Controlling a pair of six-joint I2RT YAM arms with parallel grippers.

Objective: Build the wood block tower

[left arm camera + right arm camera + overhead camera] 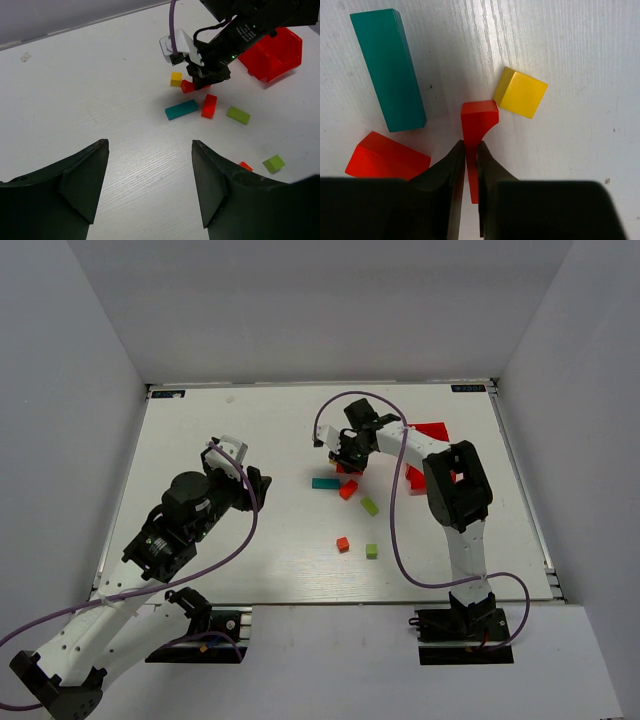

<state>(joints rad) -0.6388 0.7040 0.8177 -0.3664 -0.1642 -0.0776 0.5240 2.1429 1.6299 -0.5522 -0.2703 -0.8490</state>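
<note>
White counter (250, 540). Left tool (150, 146): wide, empty. Unstacked wood blocks (347, 490), centre-right: teal bar (387, 70), red bar (387, 159), yellow cube (521, 93). Right tool (471, 147): narrow, pinching red piece (479, 120); grip legible only in right wrist view. Lime-green block (238, 115), red bin (272, 55): outside that view.

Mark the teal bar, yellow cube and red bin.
teal bar (387, 70), right wrist view, middle of top face
yellow cube (521, 93), right wrist view, top face
red bin (280, 52), left wrist view, side wall
</note>
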